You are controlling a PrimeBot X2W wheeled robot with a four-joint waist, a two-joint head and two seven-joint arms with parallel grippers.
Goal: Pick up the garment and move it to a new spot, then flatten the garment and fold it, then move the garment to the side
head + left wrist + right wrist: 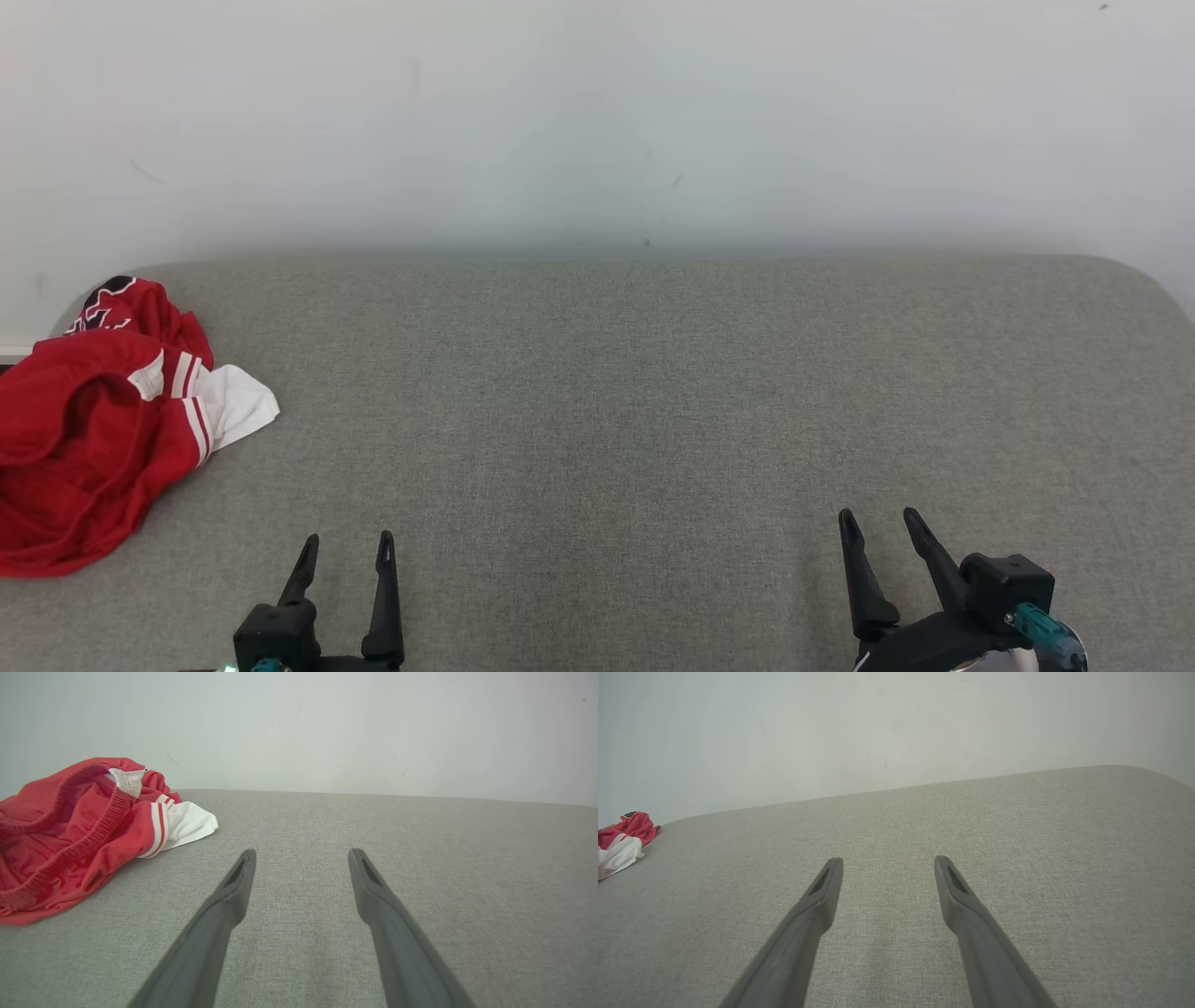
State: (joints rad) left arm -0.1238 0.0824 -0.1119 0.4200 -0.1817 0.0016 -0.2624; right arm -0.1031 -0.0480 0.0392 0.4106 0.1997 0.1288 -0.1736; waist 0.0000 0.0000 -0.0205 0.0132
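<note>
Location: plain indoor test space, most like a lab. Evidence: a worktop (616, 401) covered in grey woven fabric, rounded at its far corners, set against a bare, lightly scuffed white wall (560, 103).

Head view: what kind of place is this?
Probably a plain indoor room set up for folding clothes. A wide grey cloth-covered surface, like a padded table or bed, meets a bare white wall, and a crumpled red-and-white garment lies at its left end.
</note>
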